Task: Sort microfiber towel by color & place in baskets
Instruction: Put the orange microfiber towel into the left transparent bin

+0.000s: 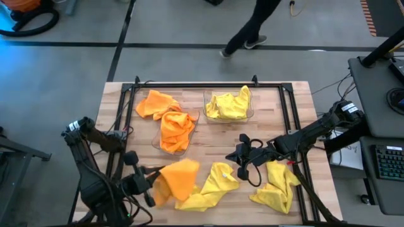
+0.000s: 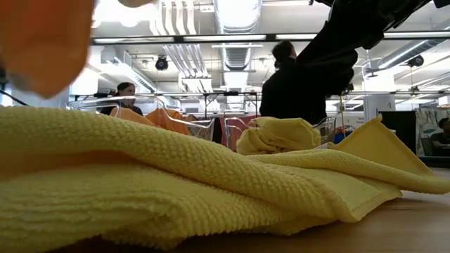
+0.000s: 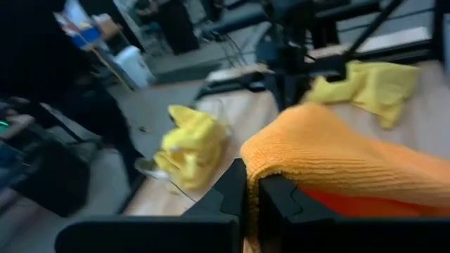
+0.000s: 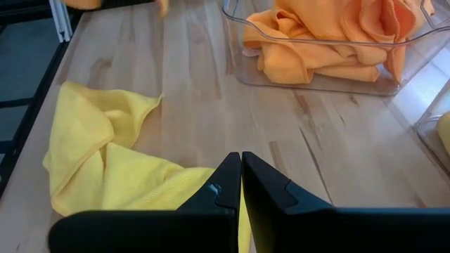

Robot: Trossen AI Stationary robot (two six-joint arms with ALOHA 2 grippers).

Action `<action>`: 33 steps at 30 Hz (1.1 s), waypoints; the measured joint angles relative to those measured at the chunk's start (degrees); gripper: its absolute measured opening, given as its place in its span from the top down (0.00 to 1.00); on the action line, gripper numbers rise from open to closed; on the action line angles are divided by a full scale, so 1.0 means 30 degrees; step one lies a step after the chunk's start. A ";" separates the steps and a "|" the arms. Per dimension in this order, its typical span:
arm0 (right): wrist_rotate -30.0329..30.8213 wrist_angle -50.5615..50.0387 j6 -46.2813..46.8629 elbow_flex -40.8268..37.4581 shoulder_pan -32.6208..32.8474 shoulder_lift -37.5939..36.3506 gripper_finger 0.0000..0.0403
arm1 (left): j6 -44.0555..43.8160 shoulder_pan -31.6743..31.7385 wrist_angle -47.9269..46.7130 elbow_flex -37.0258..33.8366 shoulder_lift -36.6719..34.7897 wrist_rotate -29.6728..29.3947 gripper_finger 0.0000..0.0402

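Left pincer (image 1: 150,183) is clamped on a bright orange microfiber towel (image 1: 180,178), so I'd lift it high before swinging over the clear plastic basket of orange cloths (image 1: 175,132); right pincer (image 1: 243,165) pressed together.

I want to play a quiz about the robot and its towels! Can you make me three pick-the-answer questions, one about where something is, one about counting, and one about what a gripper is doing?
1. Where is the basket with yellow towels?
A. at the table's far side, right of the orange one
B. on the floor
C. under the left arm

2. How many yellow towels lie loose on the table, outside the baskets?
A. none
B. two
C. five

3. What is the left gripper doing?
A. hanging open over bare wood
B. shut on an orange towel
C. shut on a yellow towel

Answers:
1 A: the high view shows it beside the basket of orange towels.
2 B: one yellow towel lies mid-table, another near the right gripper.
3 B: its fingers pinch the orange towel.
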 joint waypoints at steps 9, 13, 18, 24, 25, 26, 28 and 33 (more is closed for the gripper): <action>0.0000 0.0000 -0.0120 -0.0004 0.0000 0.0000 0.98 | 0.1512 0.2680 -0.0854 -0.0007 -0.0511 -0.0832 1.00; 0.0000 -0.0007 -0.0117 -0.0007 0.0000 0.0000 0.98 | 0.1523 0.3947 -0.1686 -0.0015 -0.1112 -0.0810 1.00; 0.0000 -0.0007 -0.0117 0.0000 0.0000 0.0000 0.98 | 0.1665 0.5305 -0.2145 -0.0051 -0.1858 -0.0701 1.00; 0.0000 -0.0007 -0.0117 0.0000 0.0000 0.0000 0.98 | 0.1659 0.6908 -0.2148 -0.0058 -0.2663 -0.0768 1.00; 0.0000 -0.0007 -0.0120 0.0000 0.0000 0.0000 0.98 | 0.1658 0.7142 -0.2148 -0.0058 -0.2736 -0.0779 1.00; 0.0000 -0.0007 -0.0117 0.0000 0.0000 0.0000 0.98 | 0.1672 0.7377 -0.2141 -0.0058 -0.2800 -0.0774 1.00; 0.0000 -0.0007 -0.0121 0.0000 0.0000 0.0000 0.98 | 0.1942 0.7821 -0.2141 -0.0066 -0.2898 -0.0774 1.00; 0.0007 0.0000 -0.0124 -0.0001 0.0000 0.0000 0.98 | 0.3326 0.9155 -0.2140 -0.0066 -0.2929 -0.0610 1.00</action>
